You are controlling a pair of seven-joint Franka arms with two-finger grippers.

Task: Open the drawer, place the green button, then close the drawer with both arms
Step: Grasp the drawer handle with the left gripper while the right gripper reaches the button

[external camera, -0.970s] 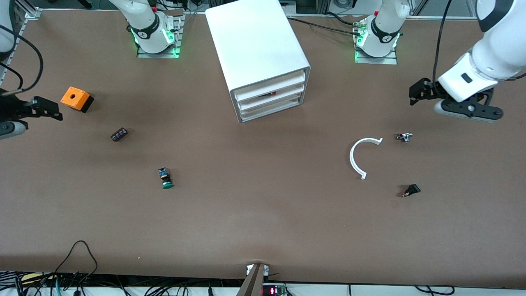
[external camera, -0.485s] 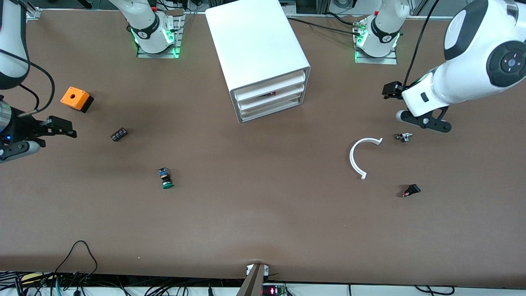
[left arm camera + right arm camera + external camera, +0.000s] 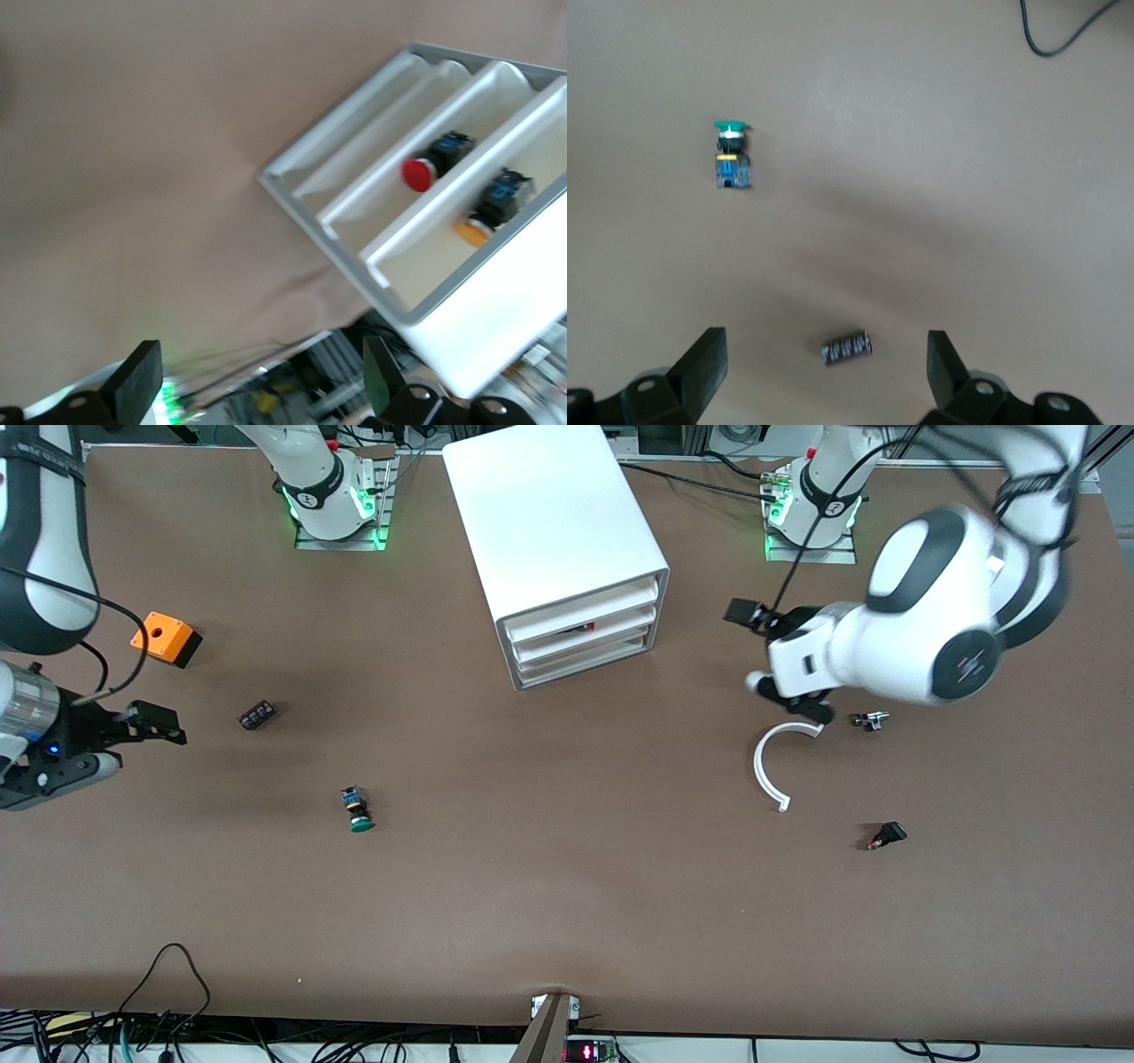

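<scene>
Brown counter (image 3: 567,886) w/ two white robot arms. White cabinet (image 3: 554,522) stands at the middle, betw. the arm bases, front angled toward the left arm's end. Its three drawers are all pushed in; the lowest drawer (image 3: 586,662) is shut. Left wrist view looks into the cabinet front (image 3: 416,204): a red-capped button (image 3: 416,173) in one compartment, a yellow-capped one (image 3: 471,232) in the next.

Left gripper (image 3: 784,691) hangs over the counter beside the cabinet front, above one end of a white curved strip (image 3: 769,766); in its wrist view the fingers (image 3: 133,382) stand wide apart, holding nothing. Right gripper (image 3: 53,766) is over the right arm's end of the counter, fingers (image 3: 704,363) also spread, empty.

Green-capped button (image 3: 356,809) lies on its side on open counter, nearer the front camera than the cabinet, toward the right arm's end; touched by neither gripper. Small black ribbed part (image 3: 257,715) lies betw. it and an orange box (image 3: 164,638). Black switch w/ red tip (image 3: 886,835) and a small metal part (image 3: 871,720) sit at the left arm's end.
</scene>
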